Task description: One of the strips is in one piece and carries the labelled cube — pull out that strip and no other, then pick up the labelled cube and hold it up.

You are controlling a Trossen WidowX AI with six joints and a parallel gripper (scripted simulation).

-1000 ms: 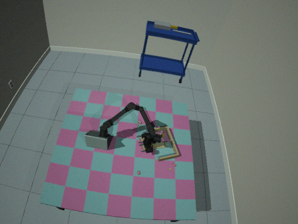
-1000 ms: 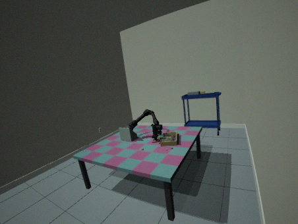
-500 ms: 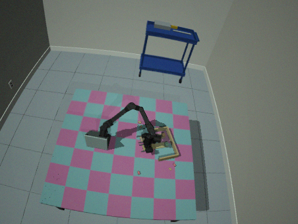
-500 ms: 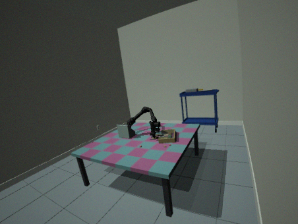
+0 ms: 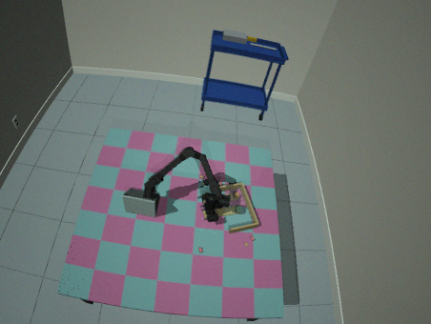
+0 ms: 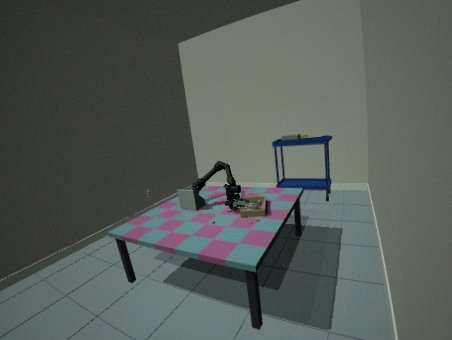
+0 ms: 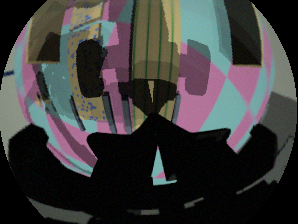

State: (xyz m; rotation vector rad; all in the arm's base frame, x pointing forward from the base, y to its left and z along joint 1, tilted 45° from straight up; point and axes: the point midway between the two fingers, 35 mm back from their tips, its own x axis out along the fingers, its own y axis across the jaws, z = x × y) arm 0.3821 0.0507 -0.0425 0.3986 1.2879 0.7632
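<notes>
My gripper (image 5: 212,210) (image 6: 231,204) (image 7: 153,115) is low over the checked table, at the open side of a wooden three-sided frame (image 5: 251,205) (image 6: 252,214). In the wrist view the fingers are shut on the near end of a tan strip with green lines (image 7: 154,43), which runs straight away from me in one piece. A small grey-green cube (image 5: 239,209) sits on it inside the frame; its label is too small to read. Another tan strip with blue speckles (image 7: 83,90) lies to the left of it.
The arm's grey base box (image 5: 140,202) (image 6: 189,199) stands left of the frame. Small loose bits (image 5: 201,249) (image 5: 246,244) lie on the table in front. A blue cart (image 5: 238,92) (image 6: 301,165) stands on the floor behind the table.
</notes>
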